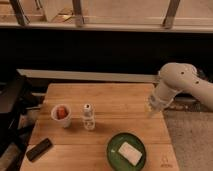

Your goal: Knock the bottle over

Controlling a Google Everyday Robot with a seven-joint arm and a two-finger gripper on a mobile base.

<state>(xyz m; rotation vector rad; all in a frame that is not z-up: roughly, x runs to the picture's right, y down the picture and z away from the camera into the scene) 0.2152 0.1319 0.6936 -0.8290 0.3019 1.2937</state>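
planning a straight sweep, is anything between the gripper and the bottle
Nothing visible does. The gripper hangs by the edge of the table, about level with the upright bottle. The green plate lies nearer the camera than that line, and the cup stands on the bottle's far side.
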